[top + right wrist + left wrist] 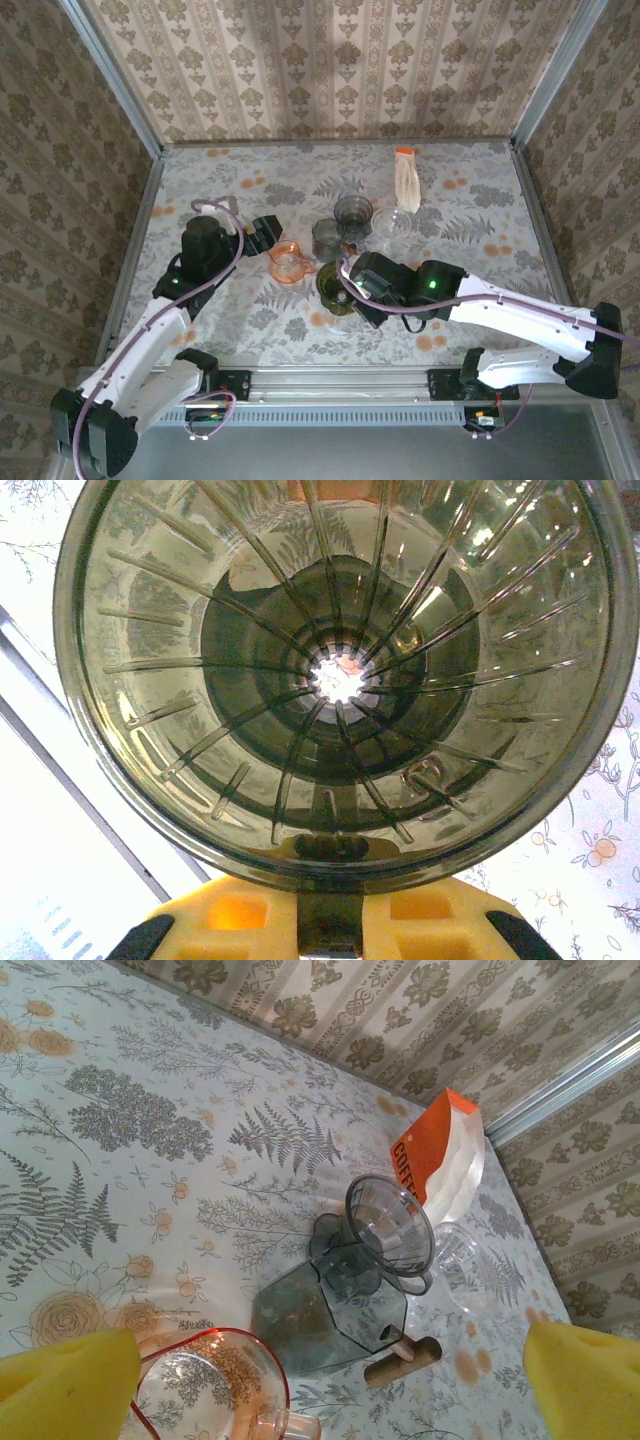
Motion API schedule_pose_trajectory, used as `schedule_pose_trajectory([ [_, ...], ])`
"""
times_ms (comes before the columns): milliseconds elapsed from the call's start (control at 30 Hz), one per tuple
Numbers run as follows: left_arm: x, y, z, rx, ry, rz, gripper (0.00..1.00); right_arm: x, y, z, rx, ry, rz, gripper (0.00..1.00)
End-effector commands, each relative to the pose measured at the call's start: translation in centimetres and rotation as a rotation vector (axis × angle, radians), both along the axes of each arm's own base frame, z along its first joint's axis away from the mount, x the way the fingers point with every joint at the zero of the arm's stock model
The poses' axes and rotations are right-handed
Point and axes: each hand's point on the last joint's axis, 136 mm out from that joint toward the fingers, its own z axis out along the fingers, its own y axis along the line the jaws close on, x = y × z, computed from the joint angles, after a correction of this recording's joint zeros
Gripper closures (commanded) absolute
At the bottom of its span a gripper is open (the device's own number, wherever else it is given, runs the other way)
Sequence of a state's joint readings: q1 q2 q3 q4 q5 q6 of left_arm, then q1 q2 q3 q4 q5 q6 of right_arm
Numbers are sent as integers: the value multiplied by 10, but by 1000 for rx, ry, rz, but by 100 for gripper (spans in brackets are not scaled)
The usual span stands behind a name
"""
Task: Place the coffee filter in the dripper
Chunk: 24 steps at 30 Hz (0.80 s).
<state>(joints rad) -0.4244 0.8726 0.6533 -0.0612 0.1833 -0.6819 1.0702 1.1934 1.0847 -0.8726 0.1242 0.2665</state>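
A pack of coffee filters [407,178], white with an orange top, lies at the back of the table; the left wrist view shows its orange end [440,1155]. My right gripper [352,285] is shut on the handle of a dark olive ribbed dripper [335,287]. In the right wrist view I look into the dripper's empty cone [340,670], with the yellow fingers [420,925] pinching the handle at the bottom, the gripper [330,925] closed on it. My left gripper [268,232] stands open beside a pink glass jug [290,262], with nothing between its pads [65,1385].
Between the arms and the pack stand a smoky grey dripper [353,212], a clear glass one [391,224] and a grey-green octagonal piece [330,1310] with a wooden handle [400,1360]. Metal rails and patterned walls close in the table.
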Motion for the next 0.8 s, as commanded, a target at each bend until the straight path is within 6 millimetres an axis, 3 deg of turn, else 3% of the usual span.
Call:
schedule_pose_trajectory([
  [0,-1,0,1,-13,-9,2,0,-2,-4,3,-14,25,-20,83],
  [567,-1,2,-2,-6,-7,6,0,-9,1,12,71,54,-33,80],
  [767,0,2,-5,-5,-2,4,0,-13,1,2,62,67,-34,76],
])
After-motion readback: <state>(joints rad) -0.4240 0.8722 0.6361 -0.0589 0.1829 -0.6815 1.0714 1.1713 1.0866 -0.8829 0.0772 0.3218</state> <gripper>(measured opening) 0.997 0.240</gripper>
